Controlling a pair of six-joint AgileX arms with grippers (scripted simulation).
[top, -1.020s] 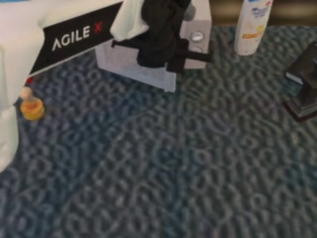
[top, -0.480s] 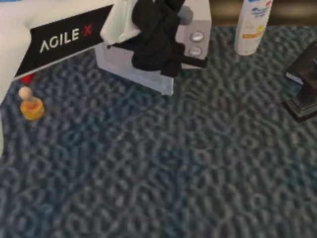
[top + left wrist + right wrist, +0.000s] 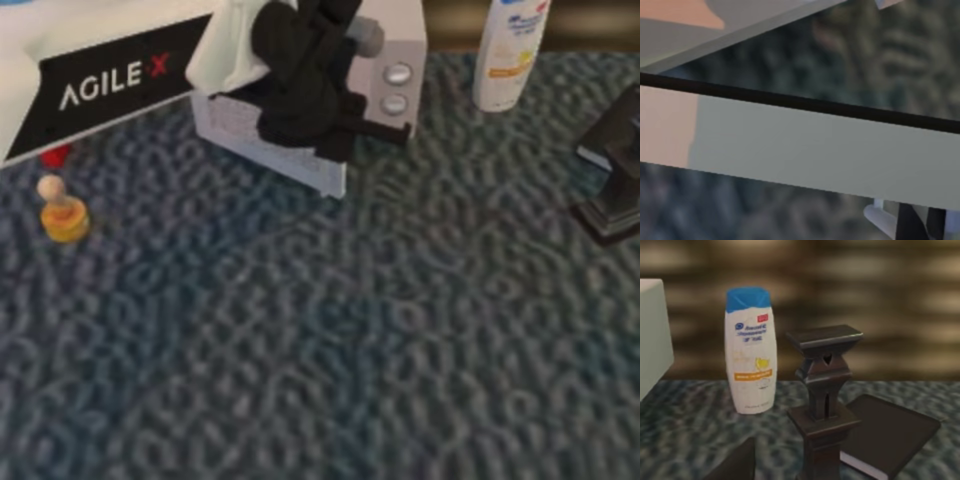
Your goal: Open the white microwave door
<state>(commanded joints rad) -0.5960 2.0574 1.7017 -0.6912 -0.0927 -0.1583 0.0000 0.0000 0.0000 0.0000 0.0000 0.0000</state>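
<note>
At the far left of the top view, a small yellow-orange bottle (image 3: 64,215) with a round pale cap stands on the table (image 3: 330,350), whose surface is a blue-grey patterned covering. Just above it a bit of something red (image 3: 55,155) shows at the edge of the left arm (image 3: 110,80), which crosses the upper left of the frame as a white link with a black AgileX band.

The arm ends in the left claw (image 3: 395,128), a black mass over the front of the white microwave (image 3: 400,40) in the upper middle of the frame. Whether its fingers are open or closed, I cannot tell. The door (image 3: 275,150) stands swung out from the microwave's front, its free edge pointing toward the lower middle of the frame. Two round silver knobs (image 3: 397,73) sit on the panel just right of the claw.

Further right, at the top edge, a white shampoo bottle (image 3: 510,55) stands upright, apart from the microwave. At the right edge sits a dark stand (image 3: 610,165) on a flat base.

The right wrist view shows the shampoo bottle (image 3: 750,350) and the dark stand (image 3: 825,390) close together; the right claw does not show clearly there.
</note>
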